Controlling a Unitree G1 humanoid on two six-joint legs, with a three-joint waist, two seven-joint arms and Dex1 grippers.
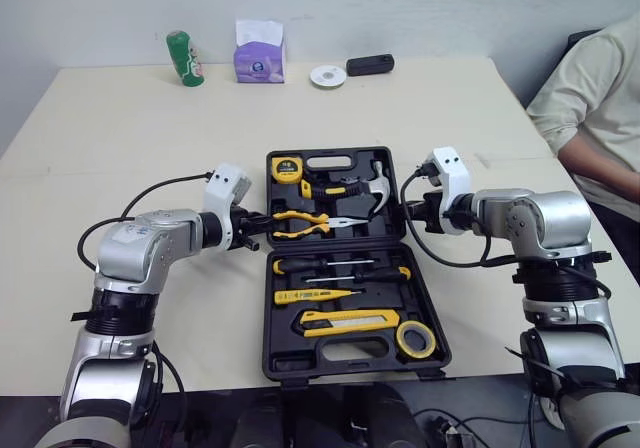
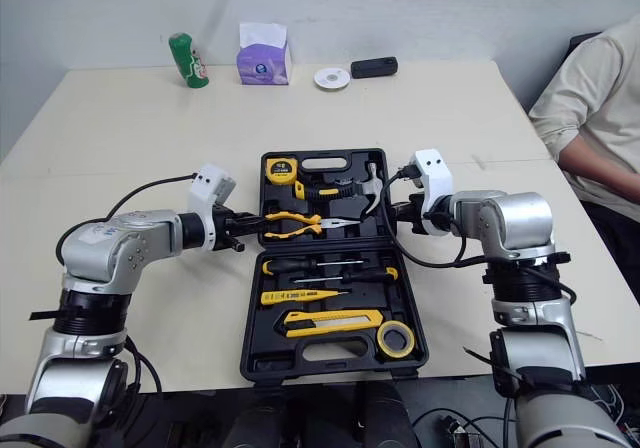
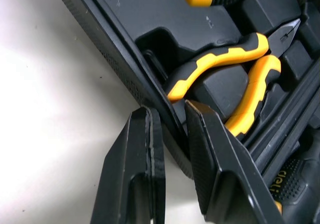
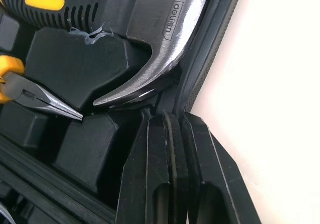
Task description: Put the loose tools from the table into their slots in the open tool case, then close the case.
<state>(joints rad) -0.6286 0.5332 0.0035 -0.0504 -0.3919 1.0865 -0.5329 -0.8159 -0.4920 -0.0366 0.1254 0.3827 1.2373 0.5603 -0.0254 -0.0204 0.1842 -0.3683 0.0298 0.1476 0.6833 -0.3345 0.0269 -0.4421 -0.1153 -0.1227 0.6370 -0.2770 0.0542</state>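
Tool case point(image 1: 330, 340) lies open on the tabletop point(image 1: 120, 138) while we have our left claw point(image 3: 167, 109) and right claw point(image 4: 175, 116) each clamped on opposite side walls of its far half.

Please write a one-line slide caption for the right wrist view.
Right gripper clamps the tool case wall beside the stowed claw hammer.

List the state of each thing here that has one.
tool case: open, both halves flat
left gripper: shut on the case's left rim
right gripper: shut on the case's right rim
pliers: seated in their slot
hammer: seated in its slot
tape measure: seated in its slot
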